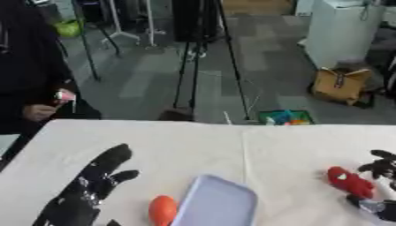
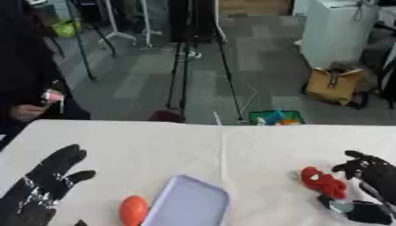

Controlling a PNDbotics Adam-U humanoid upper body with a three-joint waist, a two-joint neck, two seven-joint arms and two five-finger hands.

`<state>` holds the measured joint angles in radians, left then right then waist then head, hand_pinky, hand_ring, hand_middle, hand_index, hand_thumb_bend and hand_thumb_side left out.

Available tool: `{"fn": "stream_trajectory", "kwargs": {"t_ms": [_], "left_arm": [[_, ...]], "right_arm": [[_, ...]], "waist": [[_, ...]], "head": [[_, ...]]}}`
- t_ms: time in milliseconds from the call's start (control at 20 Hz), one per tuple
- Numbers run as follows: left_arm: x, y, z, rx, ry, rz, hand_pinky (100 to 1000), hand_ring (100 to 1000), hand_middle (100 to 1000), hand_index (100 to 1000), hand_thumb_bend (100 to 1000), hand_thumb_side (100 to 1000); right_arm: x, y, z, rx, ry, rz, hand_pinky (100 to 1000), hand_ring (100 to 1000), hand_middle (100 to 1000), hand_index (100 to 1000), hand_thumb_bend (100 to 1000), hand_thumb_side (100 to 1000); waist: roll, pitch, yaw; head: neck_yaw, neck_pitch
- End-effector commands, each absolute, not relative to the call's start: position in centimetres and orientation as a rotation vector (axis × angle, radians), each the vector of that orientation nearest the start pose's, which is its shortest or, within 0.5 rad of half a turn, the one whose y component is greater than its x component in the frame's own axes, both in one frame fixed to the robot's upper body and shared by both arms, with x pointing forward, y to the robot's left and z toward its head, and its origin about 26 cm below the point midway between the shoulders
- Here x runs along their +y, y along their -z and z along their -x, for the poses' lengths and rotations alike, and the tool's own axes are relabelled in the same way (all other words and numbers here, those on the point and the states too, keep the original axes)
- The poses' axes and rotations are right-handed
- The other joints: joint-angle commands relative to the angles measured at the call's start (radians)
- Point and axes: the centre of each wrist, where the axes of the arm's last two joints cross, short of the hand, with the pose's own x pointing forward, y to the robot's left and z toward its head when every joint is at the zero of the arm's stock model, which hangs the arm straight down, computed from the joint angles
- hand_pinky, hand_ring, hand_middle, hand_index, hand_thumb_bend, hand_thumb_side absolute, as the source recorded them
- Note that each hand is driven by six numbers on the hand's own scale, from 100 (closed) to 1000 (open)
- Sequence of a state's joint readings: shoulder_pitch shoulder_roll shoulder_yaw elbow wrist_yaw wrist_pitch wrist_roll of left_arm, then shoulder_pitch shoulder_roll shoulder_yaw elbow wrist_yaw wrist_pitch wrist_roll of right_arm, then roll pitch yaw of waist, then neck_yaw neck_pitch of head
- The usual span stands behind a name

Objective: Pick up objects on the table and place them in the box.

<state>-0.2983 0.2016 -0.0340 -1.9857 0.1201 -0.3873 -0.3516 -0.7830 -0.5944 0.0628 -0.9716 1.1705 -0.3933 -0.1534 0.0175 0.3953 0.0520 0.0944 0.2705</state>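
A lavender box (image 1: 218, 202) with rounded corners lies at the table's near edge, in the middle. An orange rounded object (image 1: 162, 210) rests against the box's left side. My left hand (image 1: 86, 189) lies open at the lower left, fingers pointing up and away, holding nothing. A red toy (image 2: 321, 181) with small white marks sits at the right. My right hand (image 2: 374, 174) comes in from the right edge. Its fingers are open just beyond the toy's right end and its thumb (image 2: 346, 206) sits below it.
The white table (image 1: 232, 145) stretches away to a far edge. A person in dark clothes stands at the far left, off the table. Tripod legs, a tan bag (image 1: 339, 84) and a green bin of coloured items (image 1: 284, 117) stand on the floor beyond.
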Motion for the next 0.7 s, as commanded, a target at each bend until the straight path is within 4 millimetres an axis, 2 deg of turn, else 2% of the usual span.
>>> {"fn": "stream_trajectory", "kwargs": {"t_ms": [50, 200, 450, 700], "left_arm": [[23.25, -19.20, -30.00, 3.435, -0.938, -0.370, 887, 1000, 958, 924, 133, 1000], [23.26, -19.19, -30.00, 3.435, -0.941, -0.370, 886, 1000, 958, 923, 132, 1000], [23.24, -19.19, -30.00, 3.433, -0.945, -0.371, 885, 1000, 958, 924, 131, 1000], [23.23, -19.18, -30.00, 3.433, -0.947, -0.372, 885, 1000, 958, 924, 132, 1000]], "right_arm": [[-38.13, -19.58, -44.44, -1.611, -1.482, 1.456, 861, 952, 530, 796, 500, 770], [-38.17, -19.56, -44.40, -1.600, -1.484, 1.459, 859, 947, 515, 787, 475, 718], [-38.15, -19.61, -44.38, -1.596, -1.476, 1.467, 856, 939, 491, 767, 418, 684], [-38.22, -19.63, -44.32, -1.593, -1.470, 1.475, 854, 932, 470, 752, 398, 671]], "waist": [[0.000, -0.019, -0.002], [0.001, -0.019, -0.002], [0.002, -0.018, -0.001], [0.001, -0.018, -0.002]], "head": [[0.004, -0.012], [0.004, -0.012], [0.004, -0.014], [0.005, -0.016]]}}
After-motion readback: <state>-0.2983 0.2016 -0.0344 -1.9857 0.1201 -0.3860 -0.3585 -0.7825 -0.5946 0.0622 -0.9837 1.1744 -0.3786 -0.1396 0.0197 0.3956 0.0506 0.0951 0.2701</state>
